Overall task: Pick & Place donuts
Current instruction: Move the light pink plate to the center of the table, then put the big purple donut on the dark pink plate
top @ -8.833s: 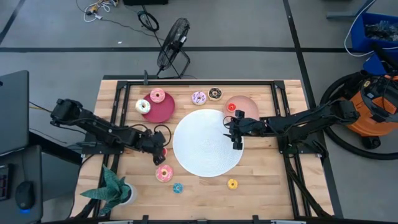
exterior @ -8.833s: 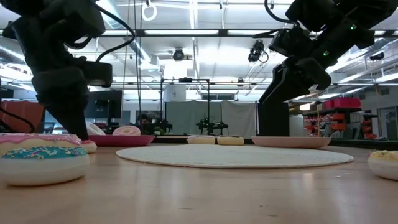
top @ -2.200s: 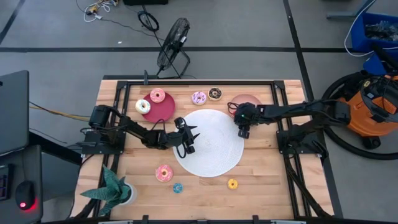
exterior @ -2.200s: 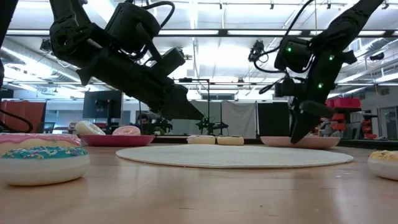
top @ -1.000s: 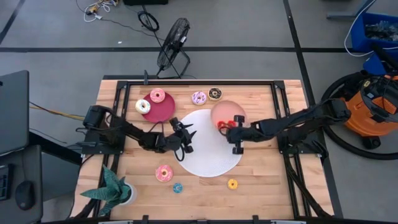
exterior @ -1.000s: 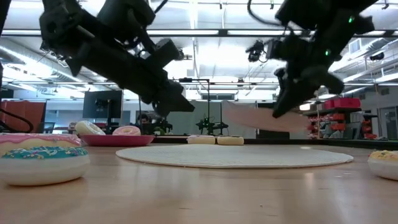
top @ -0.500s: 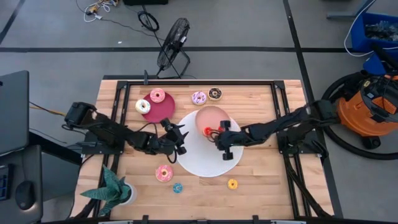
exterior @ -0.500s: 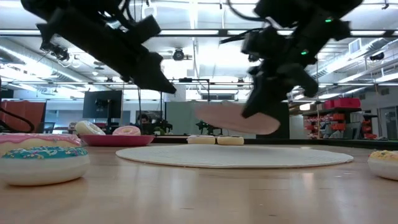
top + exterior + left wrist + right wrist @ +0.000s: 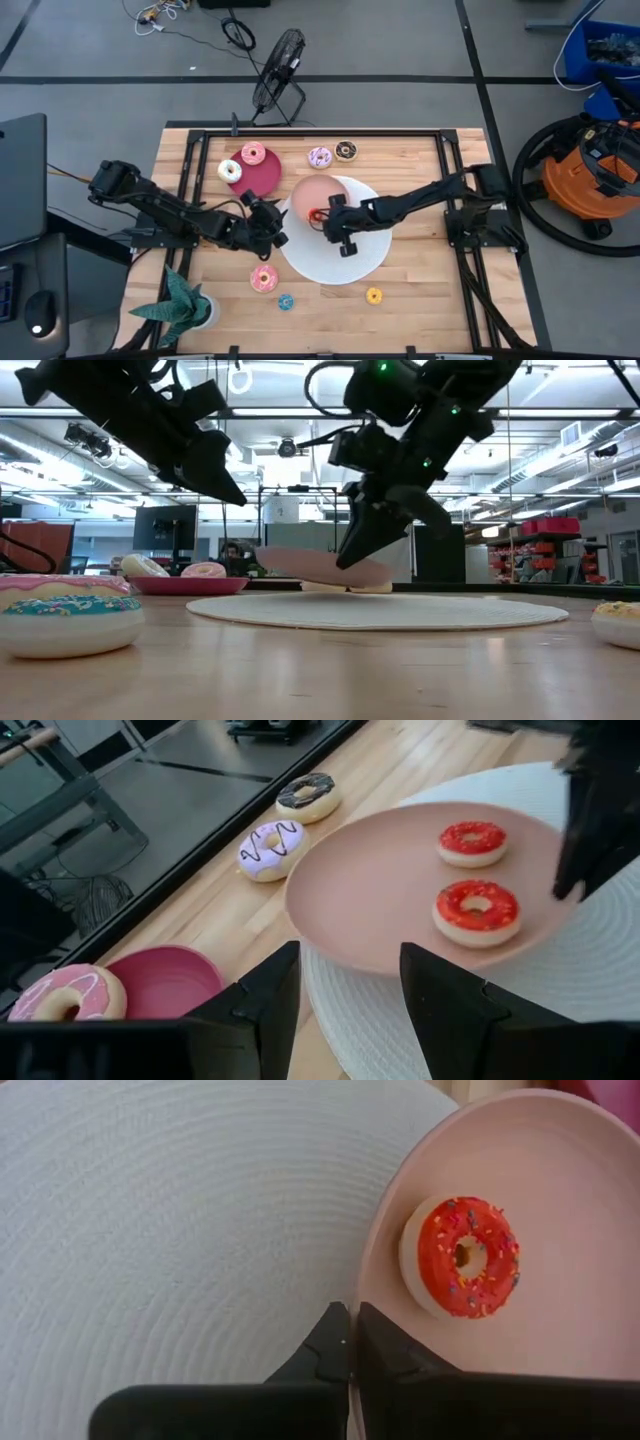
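Note:
A salmon-pink plate (image 9: 314, 193) carrying two red donuts (image 9: 475, 907) (image 9: 472, 840) hangs over the left part of the big white disc (image 9: 360, 255). My right gripper (image 9: 331, 217) is shut on its rim. My left gripper (image 9: 277, 226) stands open just left of the disc and touches nothing. A white donut (image 9: 230, 170) and a pink donut (image 9: 253, 153) lie on the crimson plate (image 9: 262, 182). The purple donut (image 9: 320, 157) and the chocolate donut (image 9: 346, 151) lie on the wood at the far side. My right gripper pinches the salmon-pink plate's rim (image 9: 372, 1285) between its two shut fingers, on the plate's near right side. The fingers slant down from the table's right. The plate hangs slightly tilted, just clear of the white disc, with both red donuts lying on it.
Near the front edge lie a pink donut (image 9: 264, 278), a tiny blue donut (image 9: 286, 301) and a tiny yellow donut (image 9: 374, 295). A green toy plant (image 9: 180, 300) stands at the near left corner. A black frame (image 9: 300, 130) borders the table.
My right gripper has carried the salmon-pink plate with its two red donuts toward the table's left, across the white disc, after shutting on its rim and lifting it. My left gripper has drawn back toward the table's left, off the disc, still open.

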### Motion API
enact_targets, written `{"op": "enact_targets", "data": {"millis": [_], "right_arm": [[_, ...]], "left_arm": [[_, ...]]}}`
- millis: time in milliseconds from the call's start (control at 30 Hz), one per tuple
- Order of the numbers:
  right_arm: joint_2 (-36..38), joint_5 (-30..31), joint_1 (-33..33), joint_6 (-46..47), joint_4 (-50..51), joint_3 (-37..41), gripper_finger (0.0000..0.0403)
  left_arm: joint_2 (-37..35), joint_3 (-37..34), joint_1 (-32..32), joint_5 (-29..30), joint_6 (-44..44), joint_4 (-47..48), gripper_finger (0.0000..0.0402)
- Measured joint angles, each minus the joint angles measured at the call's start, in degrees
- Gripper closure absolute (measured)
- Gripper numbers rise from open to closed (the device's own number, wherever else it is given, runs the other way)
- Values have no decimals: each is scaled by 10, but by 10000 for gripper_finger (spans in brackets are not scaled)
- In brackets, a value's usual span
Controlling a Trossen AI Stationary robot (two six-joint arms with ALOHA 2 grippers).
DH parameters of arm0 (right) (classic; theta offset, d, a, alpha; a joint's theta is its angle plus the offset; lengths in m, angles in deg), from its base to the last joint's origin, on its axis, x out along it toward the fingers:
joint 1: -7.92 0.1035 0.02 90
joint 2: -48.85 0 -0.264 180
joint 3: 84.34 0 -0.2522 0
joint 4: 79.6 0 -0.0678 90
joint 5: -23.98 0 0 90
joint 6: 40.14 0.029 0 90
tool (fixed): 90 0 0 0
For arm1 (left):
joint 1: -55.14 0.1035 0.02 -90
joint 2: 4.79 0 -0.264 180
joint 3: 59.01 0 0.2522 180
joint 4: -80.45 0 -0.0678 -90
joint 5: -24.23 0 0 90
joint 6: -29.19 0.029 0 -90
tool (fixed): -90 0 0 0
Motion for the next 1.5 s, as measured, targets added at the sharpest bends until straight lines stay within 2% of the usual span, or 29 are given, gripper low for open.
{"op": "enact_targets", "data": {"millis": [267,600,700,833,967,1100,1267,1367,1500], "right_arm": [[-1,-43,-14,2,1,-1,389],[-5,-56,-14,-2,9,-1,351],[-6,-61,-15,-1,9,-1,319],[11,-63,-17,-19,35,-1,253],[75,-52,-19,-1,116,-1,194],[150,-80,-14,59,219,2,164],[241,-96,22,143,221,89,158],[295,-93,52,217,166,180,158],[351,-51,102,335,64,310,158]], "left_arm": [[0,0,0,0,-12,0,225],[0,0,0,0,-12,-5,225],[0,0,0,0,-12,-5,225],[0,0,-4,0,-14,-5,225],[0,0,-14,0,-15,-5,225],[0,0,-23,0,-15,-4,225],[0,0,-31,0,-15,-5,225],[0,0,-35,0,-15,-5,225],[0,0,-35,-3,-43,-5,225]]}}
